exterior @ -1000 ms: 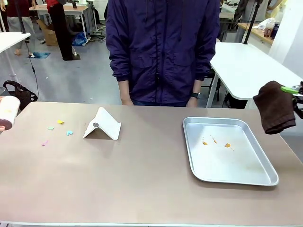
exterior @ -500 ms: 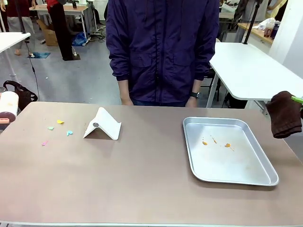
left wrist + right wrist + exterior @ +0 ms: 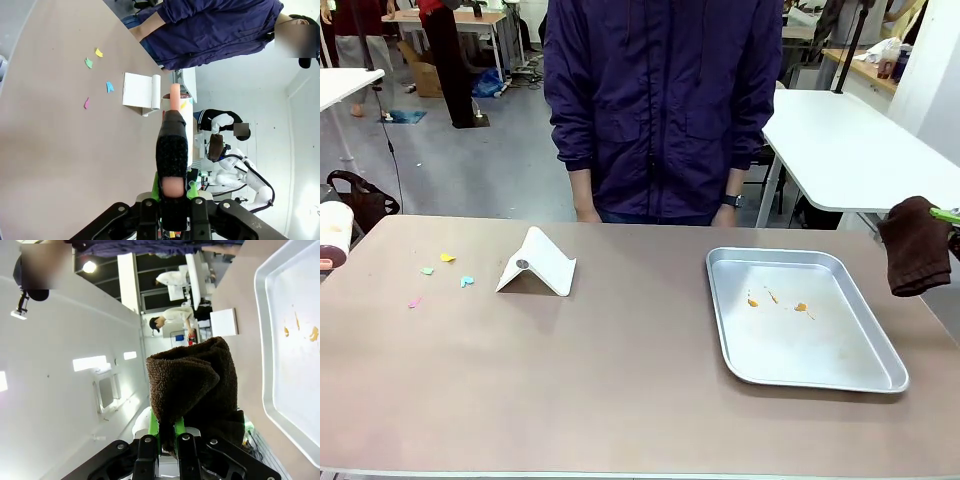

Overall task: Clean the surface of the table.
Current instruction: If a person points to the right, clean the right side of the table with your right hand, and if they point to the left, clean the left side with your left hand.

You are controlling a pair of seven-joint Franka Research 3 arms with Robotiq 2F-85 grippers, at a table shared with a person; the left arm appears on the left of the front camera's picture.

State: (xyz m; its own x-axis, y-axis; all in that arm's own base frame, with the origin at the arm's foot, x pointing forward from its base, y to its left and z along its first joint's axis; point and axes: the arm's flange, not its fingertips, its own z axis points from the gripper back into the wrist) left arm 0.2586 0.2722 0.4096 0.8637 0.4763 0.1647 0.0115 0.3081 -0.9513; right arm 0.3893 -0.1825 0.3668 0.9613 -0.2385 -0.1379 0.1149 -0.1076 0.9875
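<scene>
The left gripper (image 3: 174,186) has a black, blocky housing with round screw heads and bright green pads (image 3: 156,182) on its two fingers. The right gripper (image 3: 166,432) is made the same: black body, screw heads, green pads (image 3: 154,427). The person (image 3: 665,100) wears a dark navy zipped jacket with drawcords, low flap pockets and gathered cuffs, plus a black wristwatch (image 3: 731,201).

floor (image 3: 480,165): grey, bare, seen far left
white table (image 3: 840,145): placed far right
wooden table (image 3: 455,18): set far back
wall (image 3: 935,60): white
lights (image 3: 90,362): lit panels
</scene>
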